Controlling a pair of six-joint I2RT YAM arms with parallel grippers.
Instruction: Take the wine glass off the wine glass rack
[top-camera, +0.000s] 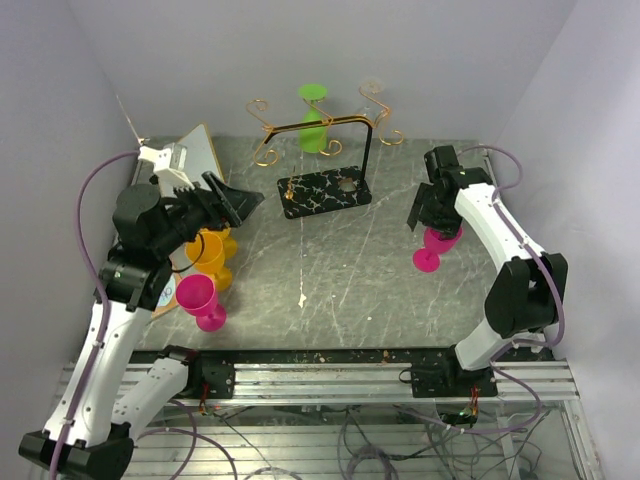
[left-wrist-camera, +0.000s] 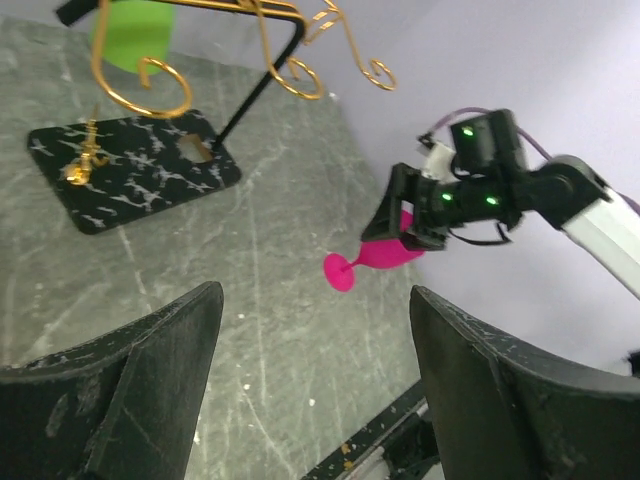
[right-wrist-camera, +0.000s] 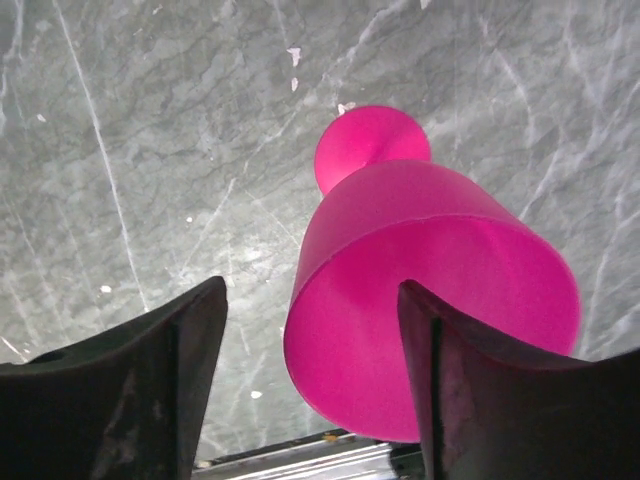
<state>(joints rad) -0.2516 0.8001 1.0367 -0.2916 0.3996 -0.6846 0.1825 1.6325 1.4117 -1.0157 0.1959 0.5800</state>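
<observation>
Wine glass: pink one (top-camera: 437, 245) off the wine glass rack (top-camera: 320, 160), at the right gripper (top-camera: 428, 224), right side of the bench (top-camera: 330, 290), well clear of the rack base.
Contact: foot looks down on or just above the bench; cannot tell which.
Axis: stem-to-bowl line tilted, foot toward the near side and bench, open bowl up toward the gripper.
Right gripper: fingers spread in the wrist view, one fingertip (right-wrist-camera: 470, 400) inside the bowl rim; real clamp cannot be told.
Left gripper: (top-camera: 225, 203) released, empty, hovering above the yellow glasses (top-camera: 212, 255) and a second pink glass (top-camera: 200, 300).
Still on rack: green glass (top-camera: 314, 120) and a clear one (top-camera: 374, 100), hanging at the back.
Step (judged): set-down of the removed glass.
Next: stand it upright, free the rim, retract upward without tipping it.
</observation>
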